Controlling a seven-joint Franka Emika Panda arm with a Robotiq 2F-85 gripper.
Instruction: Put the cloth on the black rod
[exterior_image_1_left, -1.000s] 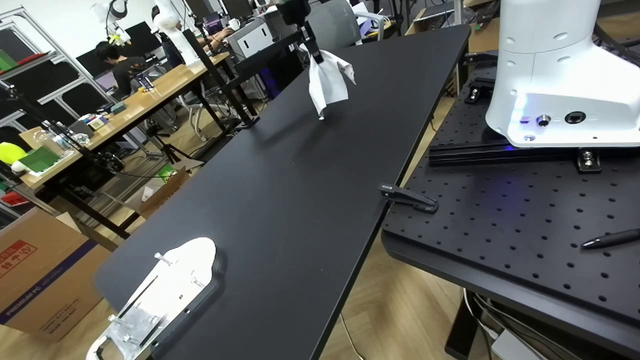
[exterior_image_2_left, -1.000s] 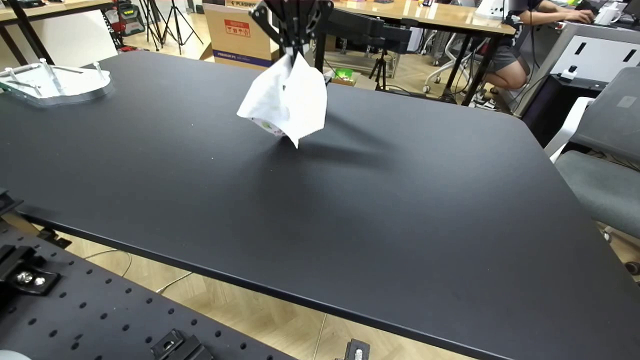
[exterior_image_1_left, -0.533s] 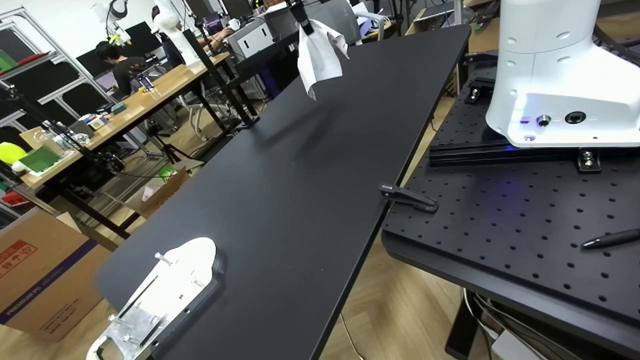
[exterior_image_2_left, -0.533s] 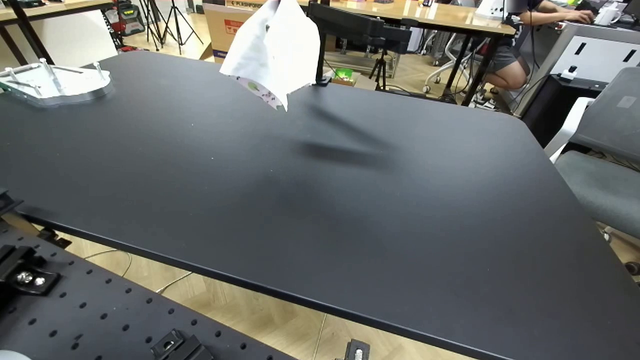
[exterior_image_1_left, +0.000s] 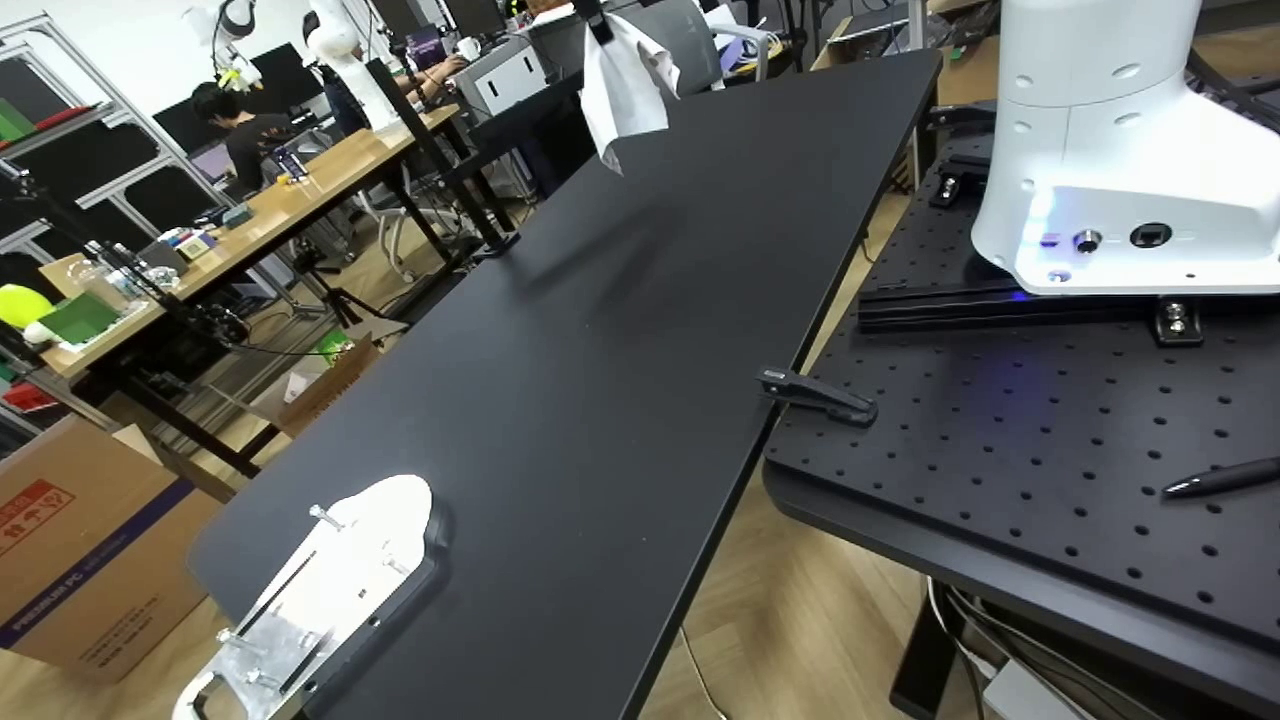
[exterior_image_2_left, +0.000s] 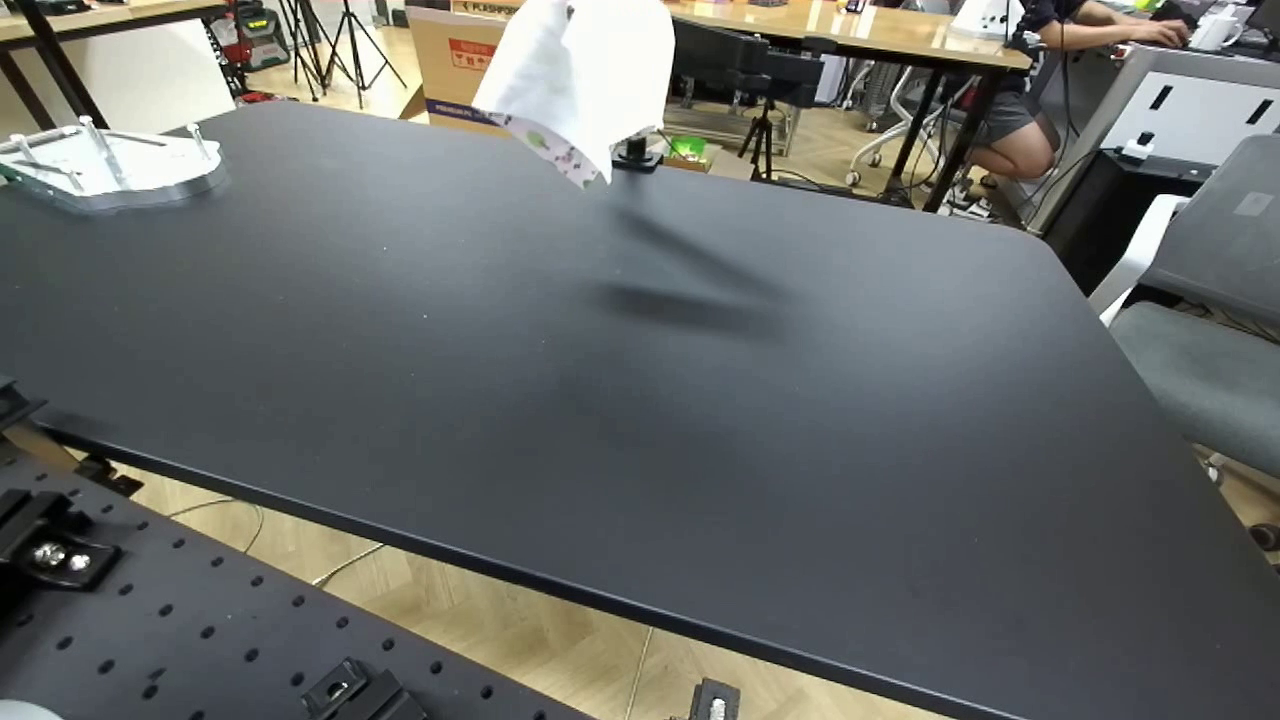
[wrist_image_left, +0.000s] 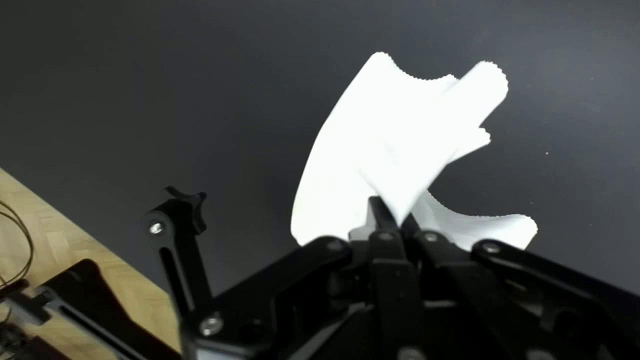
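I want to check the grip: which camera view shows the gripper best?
The wrist view: there the gripper looms large, shut on the white cloth. In an exterior view, only its dark fingertips show near the top edge. In an exterior view, the cloth's patterned border shows, but I cannot make out the gripper.

The cloth (exterior_image_1_left: 623, 95) looks matt, the worktop (exterior_image_1_left: 570, 400) smooth and satiny. Past its long edge, a glossy robot base (exterior_image_1_left: 1110, 175); past one corner, a cardboard box (exterior_image_1_left: 95, 570).

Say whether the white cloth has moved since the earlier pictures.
Yes: in an exterior view the white cloth went up and slightly left; its lower tip, first about level with the black stand base, now hangs above it.
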